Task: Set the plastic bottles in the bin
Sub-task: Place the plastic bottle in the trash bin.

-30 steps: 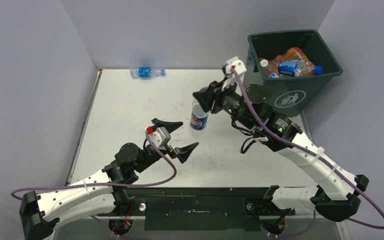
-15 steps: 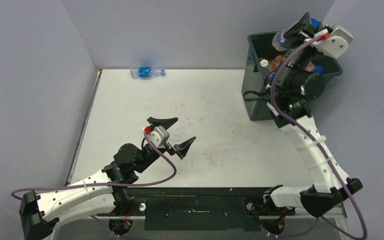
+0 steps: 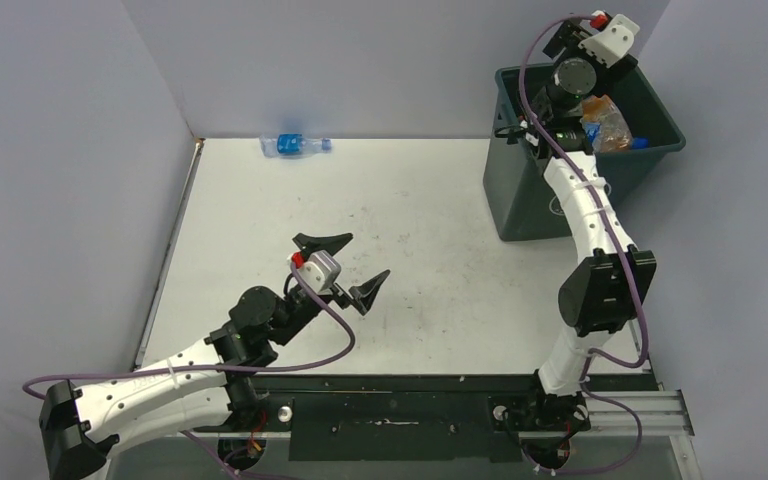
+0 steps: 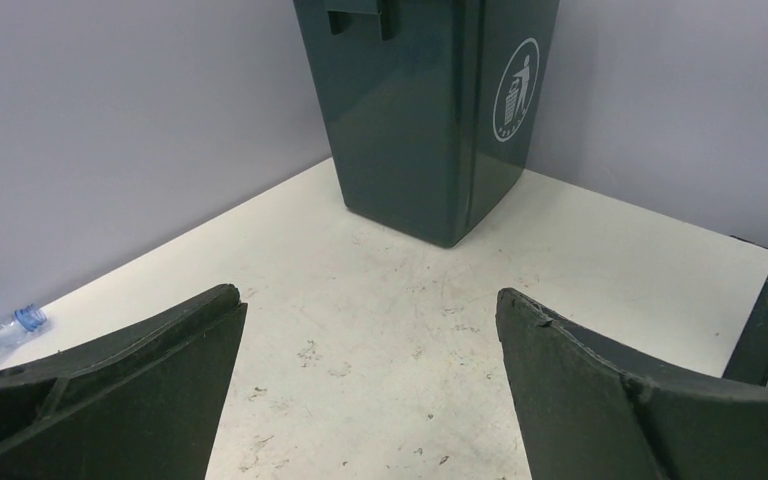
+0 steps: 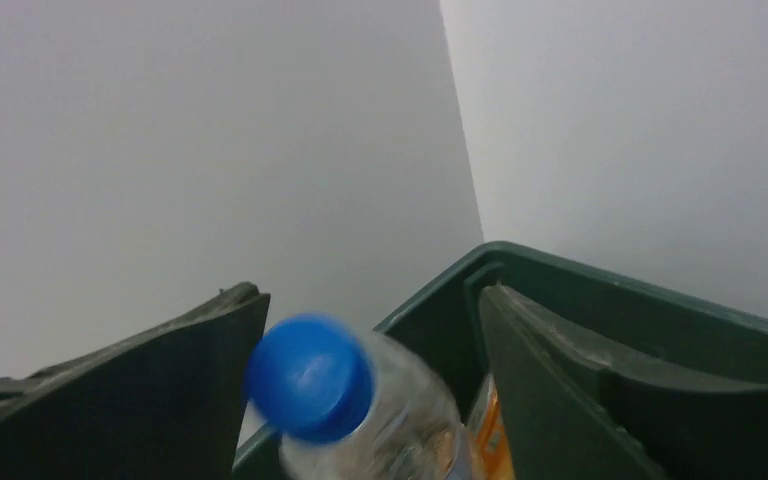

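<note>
1. Plastic bottles (image 3: pixel 608 122) lie heaped inside the bin (image 3: pixel 520 195), which stands at the table's far right corner. I can see orange and clear ones above the rim.
2. A lone bottle (image 3: pixel 295 145) lies on its side on the table (image 3: pixel 440 220) against the back wall, well apart from both arms.
3. Right arm: stretched long and nearly straight from its base, with the wrist raised above the bin's near-left rim.
4. Right gripper (image 5: pixel 370 305): on my wrist view the jaws stand parted, wider than the blue-capped bottle (image 5: pixel 310 378) between them. The cap sits just beside one finger, and a gap shows on the other side. This bottle is blurred, cap toward the camera, over the bin's opening.
5. Left arm: low and folded at the elbow, reaching toward the middle of the table.
6. Left gripper (image 3: pixel 371 255): hovers above bare tabletop, jaws spread wide and empty, pointing toward the bin.
</note>
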